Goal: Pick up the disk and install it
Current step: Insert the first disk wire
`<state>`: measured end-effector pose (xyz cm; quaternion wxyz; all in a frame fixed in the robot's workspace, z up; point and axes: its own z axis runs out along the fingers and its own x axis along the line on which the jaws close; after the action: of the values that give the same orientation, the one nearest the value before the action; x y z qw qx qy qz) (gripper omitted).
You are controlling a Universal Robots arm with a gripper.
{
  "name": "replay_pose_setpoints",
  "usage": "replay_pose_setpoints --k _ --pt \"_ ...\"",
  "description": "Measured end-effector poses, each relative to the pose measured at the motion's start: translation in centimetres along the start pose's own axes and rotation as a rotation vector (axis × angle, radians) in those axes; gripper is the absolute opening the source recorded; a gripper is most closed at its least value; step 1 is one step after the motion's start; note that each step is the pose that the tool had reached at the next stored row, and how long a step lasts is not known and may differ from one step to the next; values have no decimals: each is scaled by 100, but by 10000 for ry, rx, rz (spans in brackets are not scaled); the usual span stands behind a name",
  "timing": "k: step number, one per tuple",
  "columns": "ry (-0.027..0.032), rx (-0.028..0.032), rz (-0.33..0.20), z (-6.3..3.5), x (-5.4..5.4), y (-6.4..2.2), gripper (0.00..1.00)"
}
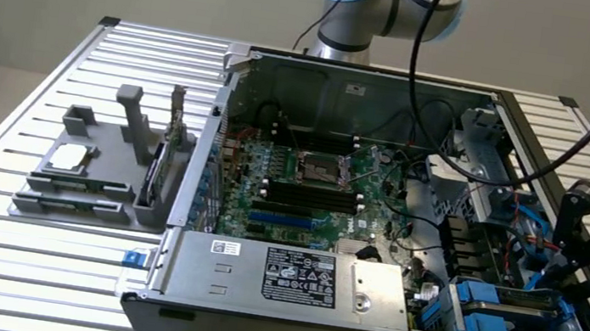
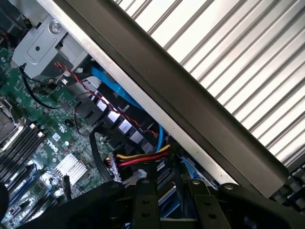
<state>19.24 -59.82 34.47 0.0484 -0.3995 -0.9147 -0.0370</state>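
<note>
Blue-bracketed, the disk [image 1: 510,312] is seen seated at lower right, judged installed or not yet lifted; whether the gripper [image 2: 169,191] grips cannot be told.

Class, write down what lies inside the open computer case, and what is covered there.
A green motherboard, a silver power supply, cables, and the blue-framed disk in a corner. The black gripper hangs over that corner and covers part of it.
</note>
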Motion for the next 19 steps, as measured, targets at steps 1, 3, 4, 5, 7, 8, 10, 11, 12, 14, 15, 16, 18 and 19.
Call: replay_pose_setpoints --k 1,3,4,5,7,8,10,11,12,14,15,16,18,19 --pt "8 -16 58 4 -2 -1 30" --pt "24 -44 158 9 -4 -3 30" --pt "31 -57 202 11 -4 -3 30" --pt "43 -72 243 14 -5 -4 30" --pt "67 -99 311 20 -6 -4 30" --pt "79 -115 344 22 -6 -4 30" --pt "105 -145 395 28 -8 -5 30" --pt "121 -162 409 31 -9 -6 30" --pt "138 -178 420 33 -13 -9 30" --pt "191 -217 432 37 -25 -21 30" --pt "219 -237 433 39 -32 -26 30" --pt "253 -261 434 40 -37 -31 30" --pt "319 -313 437 43 -43 -36 30" --pt "360 -346 436 44 -43 -36 30"
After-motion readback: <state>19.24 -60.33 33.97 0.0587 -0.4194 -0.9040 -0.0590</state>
